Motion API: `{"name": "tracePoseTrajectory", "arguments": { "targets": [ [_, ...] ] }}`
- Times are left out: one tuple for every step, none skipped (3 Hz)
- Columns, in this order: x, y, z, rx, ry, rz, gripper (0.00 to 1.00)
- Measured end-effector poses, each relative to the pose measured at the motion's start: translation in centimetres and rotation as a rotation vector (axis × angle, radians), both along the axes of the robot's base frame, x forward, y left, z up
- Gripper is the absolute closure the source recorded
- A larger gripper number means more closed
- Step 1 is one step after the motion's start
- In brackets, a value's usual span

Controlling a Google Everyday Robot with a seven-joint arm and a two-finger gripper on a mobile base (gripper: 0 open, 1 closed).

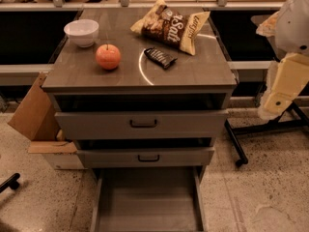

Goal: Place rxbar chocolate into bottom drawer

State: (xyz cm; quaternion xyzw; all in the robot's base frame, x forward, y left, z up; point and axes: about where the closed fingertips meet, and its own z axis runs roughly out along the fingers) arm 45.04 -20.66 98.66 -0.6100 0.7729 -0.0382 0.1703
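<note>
A: One rxbar chocolate (pixel 160 57) on desk (pixel 77 74), 3 o'clock of apple (pixel 107 56); bottom drawer (pixel 147 202) open.
B: End effector (pixel 277 98) at desk's 3 o'clock, open and empty. Risk: flat wrapper may slip; chip bag (pixel 171 25) at 12 nudged.

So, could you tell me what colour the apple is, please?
The apple is orange-red, camera view; the gripper hangs right of the cabinet.

Warm light leaves a curved glare on the grey-brown wooden tabletop (pixel 77 74), set above a pale speckled stone floor (pixel 270 187), a brown cardboard box (pixel 31 112) off its left edge, the pale claw (pixel 273 105) beyond its right edge.
</note>
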Motion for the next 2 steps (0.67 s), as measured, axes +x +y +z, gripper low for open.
{"name": "tracePoseTrajectory", "arguments": {
  "targets": [
    [0.0,0.0,0.0,0.0,0.0,0.0,0.0],
    [1.3,0.8,-0.8,0.079,-0.003,-0.013,0.0]
  ]
}}
